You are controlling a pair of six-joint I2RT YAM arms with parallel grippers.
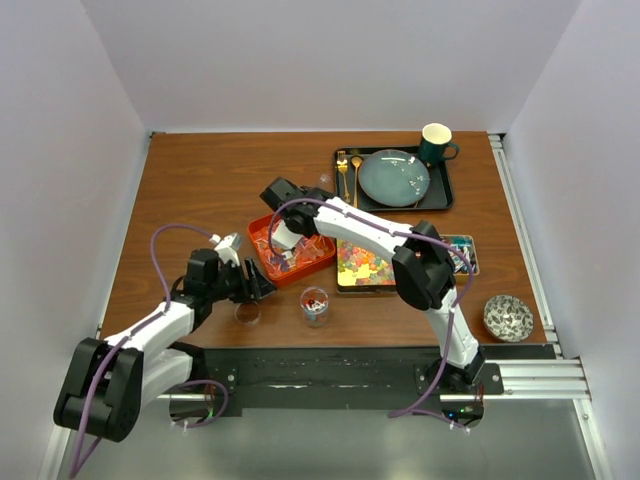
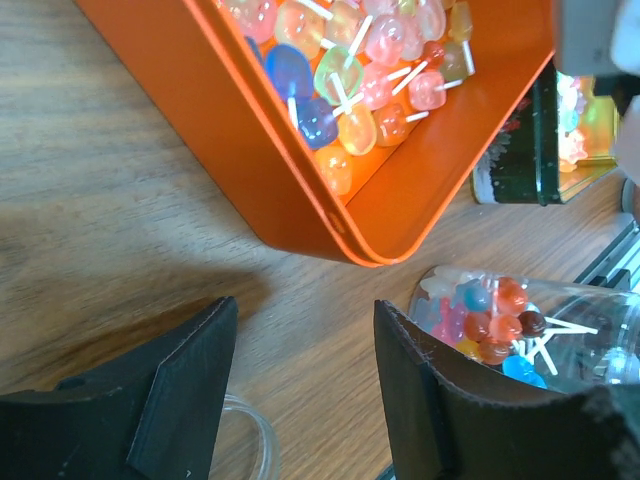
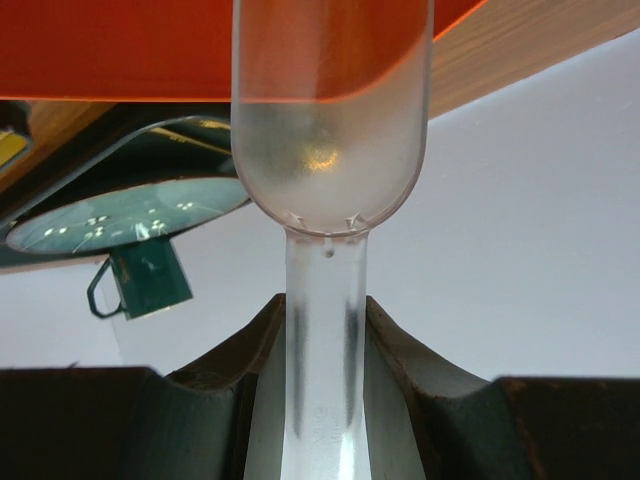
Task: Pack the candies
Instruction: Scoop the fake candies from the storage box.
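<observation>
Small lollipop-like candies [image 2: 350, 70] in pink, orange, green and blue fill an orange tray [image 1: 262, 232], which also shows in the left wrist view [image 2: 290, 190]. A clear cup [image 1: 315, 305] holds some of the candies [image 2: 495, 310]. Yellow, orange and red gummies [image 1: 363, 264] lie in a flat tin. My left gripper [image 1: 260, 285] is open and empty over bare wood just before the tray's corner [image 2: 305, 370]. My right gripper [image 1: 283, 233] is shut on the handle of a clear plastic scoop [image 3: 330, 120] at the orange tray [image 3: 120, 50]; the scoop's bowl looks empty.
A clear round lid lies below my left gripper, its rim in the left wrist view [image 2: 245, 430]. A black tray [image 1: 445, 195] at the back holds a teal plate [image 1: 394, 176], green mug [image 1: 436, 143] and gold cutlery [image 1: 349, 172]. A small tin [image 1: 462, 252] and patterned bowl [image 1: 508, 317] sit right.
</observation>
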